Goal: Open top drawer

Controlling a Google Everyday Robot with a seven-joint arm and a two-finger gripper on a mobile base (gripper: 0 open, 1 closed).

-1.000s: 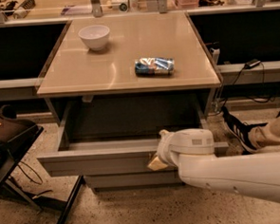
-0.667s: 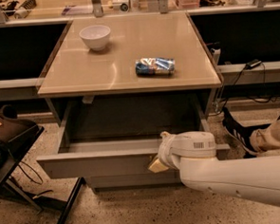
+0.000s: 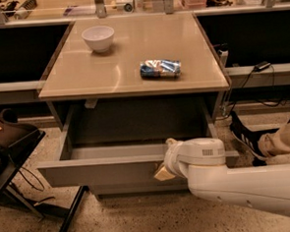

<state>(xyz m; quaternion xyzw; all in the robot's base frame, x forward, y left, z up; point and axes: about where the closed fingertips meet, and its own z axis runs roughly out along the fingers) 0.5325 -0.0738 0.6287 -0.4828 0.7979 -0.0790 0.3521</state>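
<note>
The top drawer (image 3: pixel 104 170) is a wide grey drawer under the beige table top, pulled well out toward me. Its plain grey tray (image 3: pixel 117 151) shows inside. My gripper (image 3: pixel 164 170) sits at the drawer's front panel, right of centre, at its upper edge. The white arm (image 3: pixel 238 186) comes in from the lower right and covers the right part of the drawer front. The lower drawers are hidden behind the open one.
A white bowl (image 3: pixel 98 38) and a blue can lie on the table top (image 3: pixel 132 64). A dark chair (image 3: pixel 9 146) stands at the left. A person's shoe and leg (image 3: pixel 255 141) are at the right. Cables hang at the right.
The drawer front and my gripper have come slightly further out toward me; the bowl and can have not moved.
</note>
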